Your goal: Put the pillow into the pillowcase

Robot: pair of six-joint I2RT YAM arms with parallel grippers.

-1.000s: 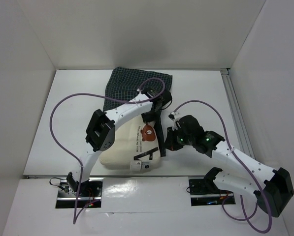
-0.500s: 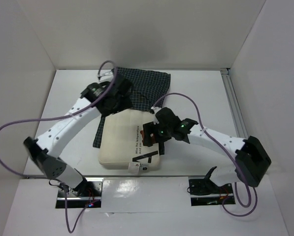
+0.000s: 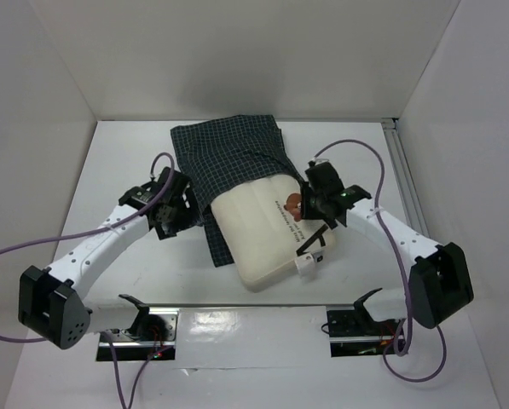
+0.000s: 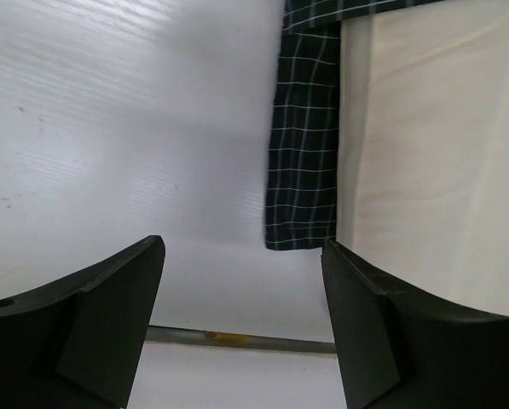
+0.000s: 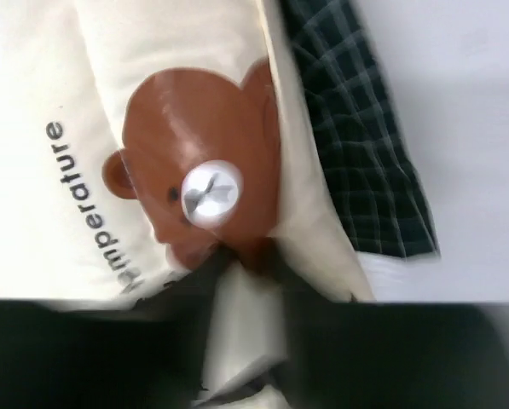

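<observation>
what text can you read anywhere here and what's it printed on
"mperature": black lettering on the pillow beside the bear face, right wrist view; its first letters are blurred.
Other pillow lettering, top view: too small to read.
Side tag: too small to read.

Count: one pillow [image 3: 258, 234], one pillowcase [image 3: 228, 153]. Two arms: left arm [image 3: 101, 243], right arm [image 3: 390, 232]. Two purple cables [image 3: 356, 143], one per arm.
</observation>
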